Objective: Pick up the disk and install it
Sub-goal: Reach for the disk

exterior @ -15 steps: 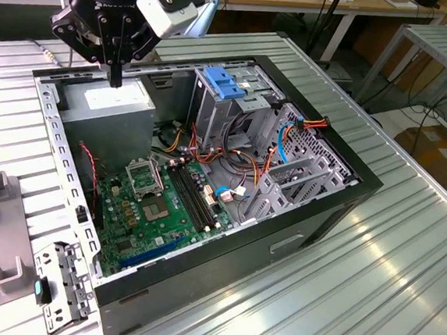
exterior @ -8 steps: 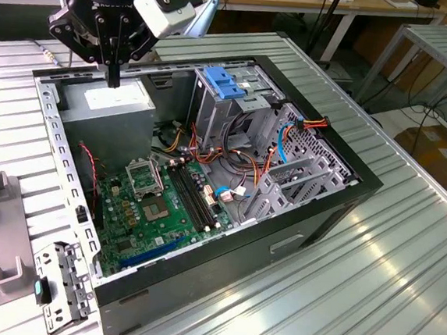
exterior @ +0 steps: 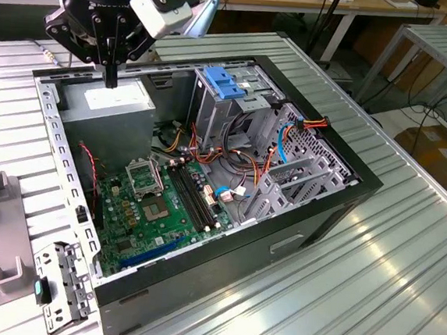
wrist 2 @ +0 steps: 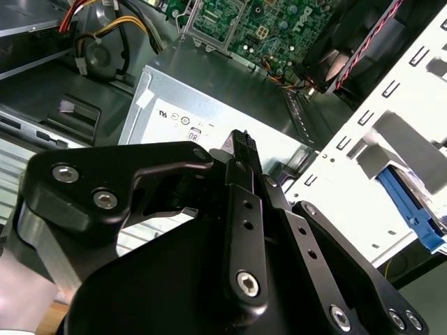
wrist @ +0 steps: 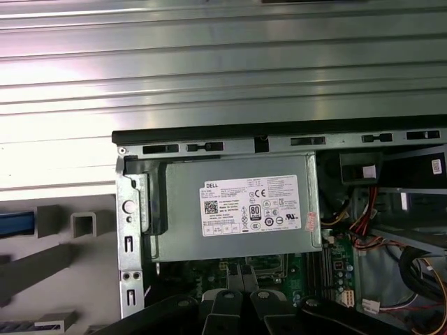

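I see my claw (exterior: 110,81) pinched closed on nothing, hovering directly above the grey power supply box (exterior: 88,105) inside the open computer case (exterior: 296,230).

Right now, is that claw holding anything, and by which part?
Nothing: the gripper is shut and empty, above the grey box.

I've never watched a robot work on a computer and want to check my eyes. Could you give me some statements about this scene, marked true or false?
1. The gripper hangs over the grey box. True.
2. The gripper holds a disk. False: it holds nothing.
3. The case is closed. False: it lies open, with the green board showing.
4. A blue plate sits atop the metal cage. True.
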`<state>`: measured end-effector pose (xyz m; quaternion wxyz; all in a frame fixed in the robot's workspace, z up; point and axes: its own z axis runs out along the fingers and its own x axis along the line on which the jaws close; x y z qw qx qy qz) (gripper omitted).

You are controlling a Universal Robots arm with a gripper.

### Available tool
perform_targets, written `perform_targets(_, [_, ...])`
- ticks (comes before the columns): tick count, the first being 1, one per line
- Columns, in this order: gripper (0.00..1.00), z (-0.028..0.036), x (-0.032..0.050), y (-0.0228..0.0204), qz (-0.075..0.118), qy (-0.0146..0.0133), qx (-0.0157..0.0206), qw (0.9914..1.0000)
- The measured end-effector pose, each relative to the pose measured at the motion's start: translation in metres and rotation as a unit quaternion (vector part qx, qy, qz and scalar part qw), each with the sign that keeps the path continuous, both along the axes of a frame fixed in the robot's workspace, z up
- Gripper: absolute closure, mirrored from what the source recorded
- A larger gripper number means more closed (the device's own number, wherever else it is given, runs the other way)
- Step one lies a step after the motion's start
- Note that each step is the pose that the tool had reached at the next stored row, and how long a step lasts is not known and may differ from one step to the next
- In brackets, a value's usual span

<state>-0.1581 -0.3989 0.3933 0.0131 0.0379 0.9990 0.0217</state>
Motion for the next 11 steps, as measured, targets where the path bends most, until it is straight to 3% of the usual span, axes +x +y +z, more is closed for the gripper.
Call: perform_targets(11, [0.89,0.0000,-0.0051,0.0000,0.000,0.0000,0.0000,1.00000])
